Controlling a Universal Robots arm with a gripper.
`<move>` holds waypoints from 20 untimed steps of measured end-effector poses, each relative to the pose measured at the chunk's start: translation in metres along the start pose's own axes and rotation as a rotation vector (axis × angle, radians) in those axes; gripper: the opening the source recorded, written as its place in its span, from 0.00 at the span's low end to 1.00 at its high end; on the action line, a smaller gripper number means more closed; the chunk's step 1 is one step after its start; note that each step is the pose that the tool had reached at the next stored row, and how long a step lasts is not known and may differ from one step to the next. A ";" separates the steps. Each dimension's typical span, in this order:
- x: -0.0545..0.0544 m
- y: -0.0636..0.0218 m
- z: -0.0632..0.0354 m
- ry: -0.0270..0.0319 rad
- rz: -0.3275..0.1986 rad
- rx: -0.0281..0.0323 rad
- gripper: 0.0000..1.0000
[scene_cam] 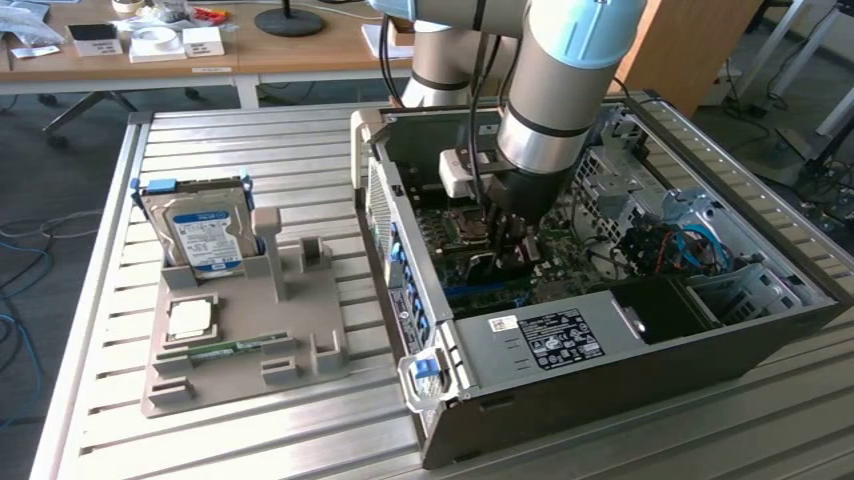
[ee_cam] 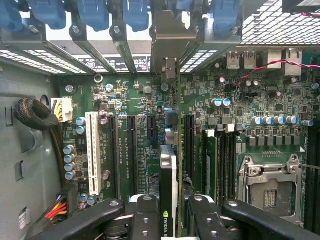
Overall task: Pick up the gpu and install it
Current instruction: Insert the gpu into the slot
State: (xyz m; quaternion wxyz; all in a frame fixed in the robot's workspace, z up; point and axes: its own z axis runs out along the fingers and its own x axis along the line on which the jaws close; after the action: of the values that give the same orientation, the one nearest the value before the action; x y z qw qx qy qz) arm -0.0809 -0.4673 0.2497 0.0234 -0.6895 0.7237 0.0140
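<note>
Gpu (ee_cam: 168, 185): gripped edge-on between the two black fingers (ee_cam: 145, 217) of the hand (ee_cam: 172, 220), which is closed on the card's flat sides, with a green logo showing at the held end. Standing upright over the motherboard (ee_cam: 125, 90), in line with a black slot a few slots to the right of the long white slot (ee_cam: 92, 150); whether the gpu is seated or just above the slot, cannot tell. Pale bracket end reaching toward the rear openings by the blue clips (ee_cam: 135, 12).

In the exterior view, hand low inside the open computer case (scene_cam: 601, 400), near its middle, arm coming in from 12 o'clock. At 9 o'clock of the case, on the slatted metal desk (scene_cam: 267, 140), a grey holder (scene_cam: 240, 375): hard drive (scene_cam: 200, 225) upright at its 12 o'clock end, processor chip (scene_cam: 190, 318) near the middle, green memory stick (scene_cam: 220, 350) toward 6 o'clock.
</note>
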 end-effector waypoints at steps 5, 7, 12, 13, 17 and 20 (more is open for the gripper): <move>0.000 0.0000 0.0004 -0.0001 0.000 0.0000 0.27; 0.000 0.0000 0.0004 0.0000 0.000 0.0000 0.27; 0.000 0.0003 0.0006 0.0001 0.000 0.0000 0.27; 0.000 0.0003 0.0006 0.0000 0.000 0.0000 0.27; 0.001 0.0004 0.0011 -0.0002 0.000 0.0001 0.27; 0.001 0.0003 0.0011 0.0000 0.000 0.0000 0.27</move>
State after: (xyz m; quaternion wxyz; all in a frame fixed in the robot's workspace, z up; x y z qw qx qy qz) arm -0.0813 -0.4683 0.2485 0.0234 -0.6895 0.7237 0.0141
